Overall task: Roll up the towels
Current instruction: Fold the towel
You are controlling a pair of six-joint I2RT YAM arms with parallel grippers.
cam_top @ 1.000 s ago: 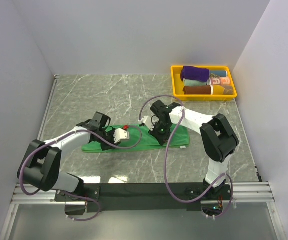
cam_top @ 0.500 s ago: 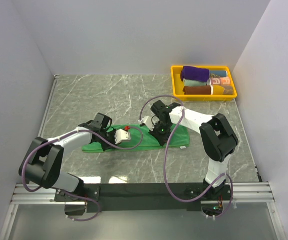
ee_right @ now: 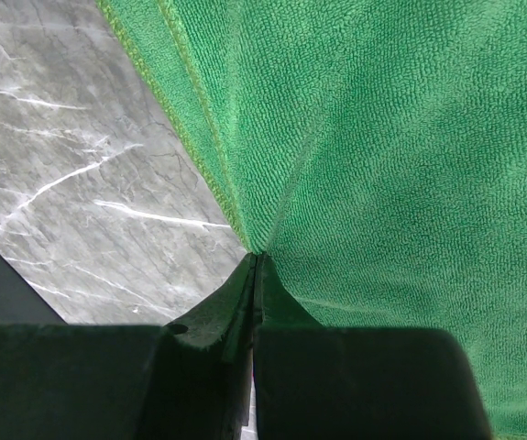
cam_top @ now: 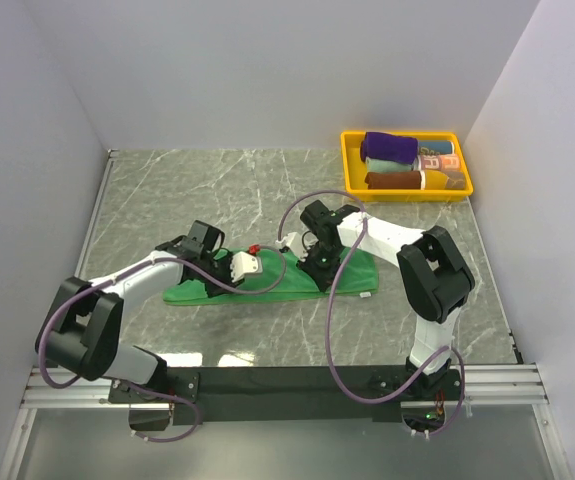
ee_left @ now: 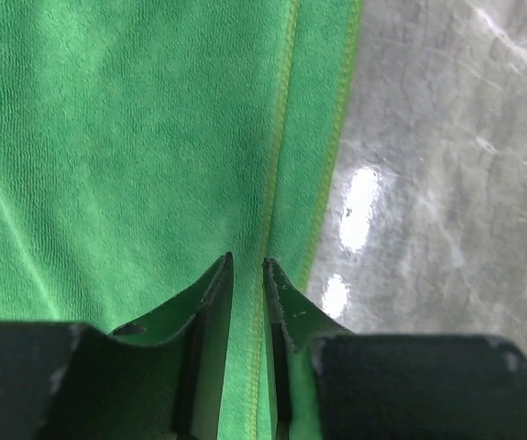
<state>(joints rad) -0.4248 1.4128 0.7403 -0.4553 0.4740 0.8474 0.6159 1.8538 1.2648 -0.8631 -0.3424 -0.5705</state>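
Right hand [ee_right: 255, 260] pinches the green towel [ee_right: 382, 137] — left hand [ee_left: 247, 265] slightly parted over it.

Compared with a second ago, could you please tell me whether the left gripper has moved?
Yes, slightly: in the top view the left gripper has shifted only a touch.

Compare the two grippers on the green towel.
The left gripper shows a narrow gap between its jaws; the right gripper has its jaws pressed together. The green towel lies smooth at the left gripper but puckers into the right gripper's tips. Both sit by the towel's hemmed edge.
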